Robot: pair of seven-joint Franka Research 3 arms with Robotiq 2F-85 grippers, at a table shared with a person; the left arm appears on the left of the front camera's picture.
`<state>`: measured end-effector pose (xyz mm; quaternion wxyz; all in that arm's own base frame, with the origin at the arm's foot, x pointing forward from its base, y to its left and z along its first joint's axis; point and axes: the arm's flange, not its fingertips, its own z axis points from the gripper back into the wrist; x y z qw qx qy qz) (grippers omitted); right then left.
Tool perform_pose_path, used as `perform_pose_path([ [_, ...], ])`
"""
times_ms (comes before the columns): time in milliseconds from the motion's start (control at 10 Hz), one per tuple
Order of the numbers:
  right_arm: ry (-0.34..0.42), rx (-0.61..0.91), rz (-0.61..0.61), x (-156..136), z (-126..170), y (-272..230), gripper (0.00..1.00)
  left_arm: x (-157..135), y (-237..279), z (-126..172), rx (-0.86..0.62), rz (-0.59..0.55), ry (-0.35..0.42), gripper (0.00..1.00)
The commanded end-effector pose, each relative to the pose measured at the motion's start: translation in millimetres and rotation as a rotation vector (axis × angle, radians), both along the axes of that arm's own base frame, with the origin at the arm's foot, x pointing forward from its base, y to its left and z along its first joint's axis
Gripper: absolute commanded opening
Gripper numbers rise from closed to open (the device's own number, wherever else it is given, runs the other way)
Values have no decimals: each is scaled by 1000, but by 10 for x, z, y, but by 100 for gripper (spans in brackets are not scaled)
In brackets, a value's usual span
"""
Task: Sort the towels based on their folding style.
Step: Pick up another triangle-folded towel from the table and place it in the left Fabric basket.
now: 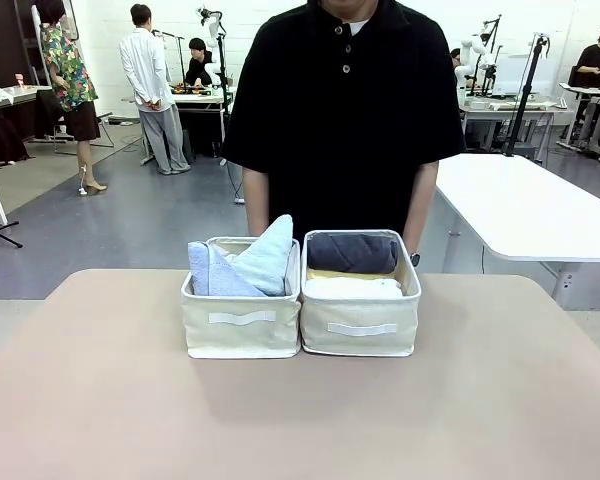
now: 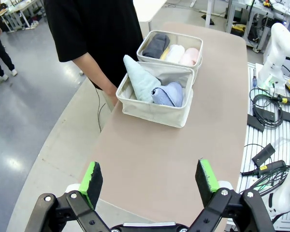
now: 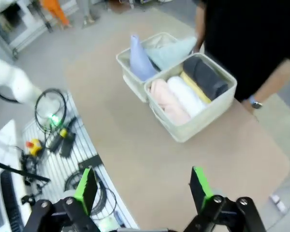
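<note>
The sorting looks finished: cone towels (image 1: 242,268) fill your left bin (image 1: 242,330), rolled towels (image 1: 352,270) the right bin (image 1: 360,328). Both the left gripper (image 2: 152,178) and right gripper (image 3: 141,184) hang apart, empty; you need only hold clear

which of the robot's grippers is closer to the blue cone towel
Left, though only slightly. The left gripper hangs open above the table edge on that bin's side of the blue cone towel; the right gripper hangs open beyond the rolled-towel bin.

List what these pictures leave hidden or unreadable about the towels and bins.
- Pink towel: in the front view it lies behind the right bin's front wall.
- Yellow towel: a mere strip between neighbours; its fold is unreadable.
- Right wrist view: blurred, so towel texture is lost.
- Bin floors: covered by towels.
</note>
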<state>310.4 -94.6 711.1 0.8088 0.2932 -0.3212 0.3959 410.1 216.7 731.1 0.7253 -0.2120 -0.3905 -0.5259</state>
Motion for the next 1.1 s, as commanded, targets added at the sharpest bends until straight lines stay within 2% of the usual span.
perform_pose_path([
  [0,-47,154,-18,108,-381,-253,100,-14,-14,3,-4,0,-4,100],
  [100,-93,244,-90,94,-549,-536,100,-14,-14,3,-4,0,-4,100],
  [200,-138,271,-138,55,-629,-767,100,-14,-14,3,-4,0,-4,100],
  [400,-175,256,-86,-27,-596,-980,100,-14,-14,3,-4,0,-4,100],
  [500,-114,265,-143,-8,-610,-954,100,-14,-14,3,-4,0,-4,100],
  [1000,-114,265,-143,-8,-610,-954,100,-14,-14,3,-4,0,-4,100],
])
